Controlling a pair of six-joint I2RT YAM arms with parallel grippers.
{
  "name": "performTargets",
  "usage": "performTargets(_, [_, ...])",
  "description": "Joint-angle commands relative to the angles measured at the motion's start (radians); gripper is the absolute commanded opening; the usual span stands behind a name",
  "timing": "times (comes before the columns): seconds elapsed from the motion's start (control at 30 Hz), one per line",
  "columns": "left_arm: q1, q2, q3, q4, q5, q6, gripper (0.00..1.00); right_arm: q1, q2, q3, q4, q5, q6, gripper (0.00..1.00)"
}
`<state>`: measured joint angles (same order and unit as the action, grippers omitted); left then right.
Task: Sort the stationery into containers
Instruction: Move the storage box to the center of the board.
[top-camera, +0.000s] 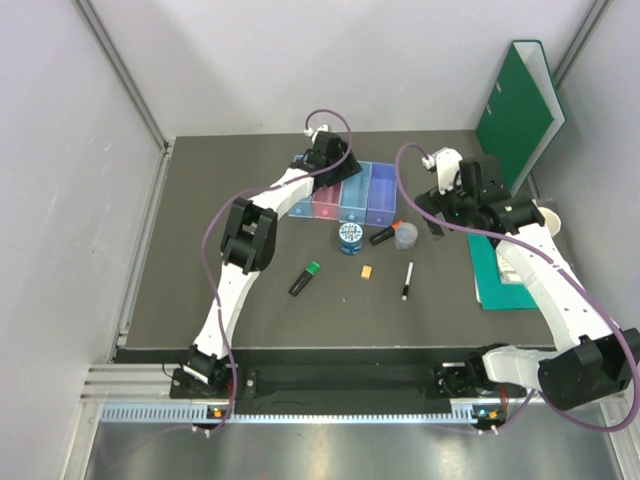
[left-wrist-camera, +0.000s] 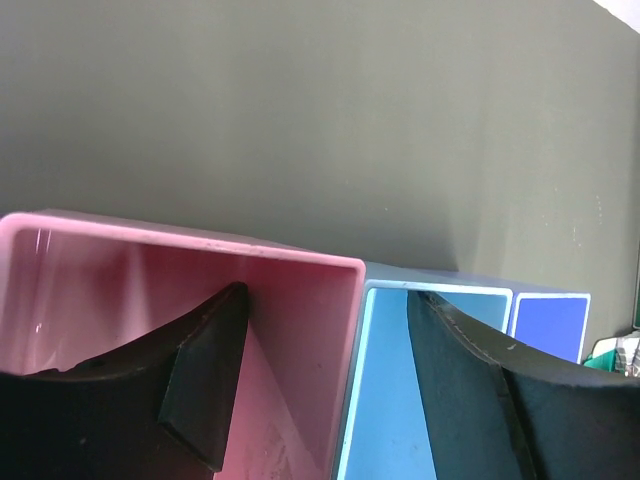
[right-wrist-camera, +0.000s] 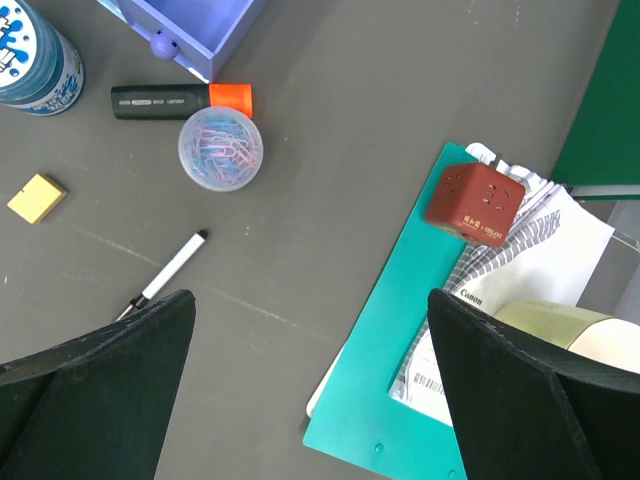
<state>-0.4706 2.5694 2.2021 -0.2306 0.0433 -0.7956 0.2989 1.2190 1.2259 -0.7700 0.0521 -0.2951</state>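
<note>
The containers are a row of four joined trays: light blue (top-camera: 303, 206), pink (top-camera: 327, 200), light blue (top-camera: 354, 196) and purple (top-camera: 382, 192). My left gripper (top-camera: 322, 170) is open and empty over them. In the left wrist view (left-wrist-camera: 325, 300), one finger is inside the pink tray (left-wrist-camera: 290, 330) and the other is over the light blue tray (left-wrist-camera: 385, 400). On the table lie a green-capped highlighter (top-camera: 305, 278), a blue tin (top-camera: 350, 238), an orange-capped highlighter (top-camera: 384, 235), a pot (top-camera: 405, 235), an eraser (top-camera: 367, 272) and one pen (top-camera: 408, 280). My right gripper (top-camera: 437, 215) is open and empty above bare table (right-wrist-camera: 310, 300), right of the pen (right-wrist-camera: 165, 275).
A teal flat tray (top-camera: 492, 280) with papers and a red cube (right-wrist-camera: 475, 205) lies at the right. A cream cup (top-camera: 548, 218) stands beyond it. A green ring binder (top-camera: 520, 100) leans at the back right. Walls close in on both sides.
</note>
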Motion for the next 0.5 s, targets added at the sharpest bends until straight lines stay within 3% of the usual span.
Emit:
performTargets(0.0, [-0.046, 0.022, -0.094, -0.096, 0.058, -0.123, 0.68, 0.003, -0.012, 0.046, 0.034, 0.006, -0.004, 1.00])
performTargets(0.47, [-0.157, -0.124, -0.308, -0.119, 0.044, -0.157, 0.67, 0.002, -0.044, 0.023, 0.038, -0.001, -0.001, 1.00])
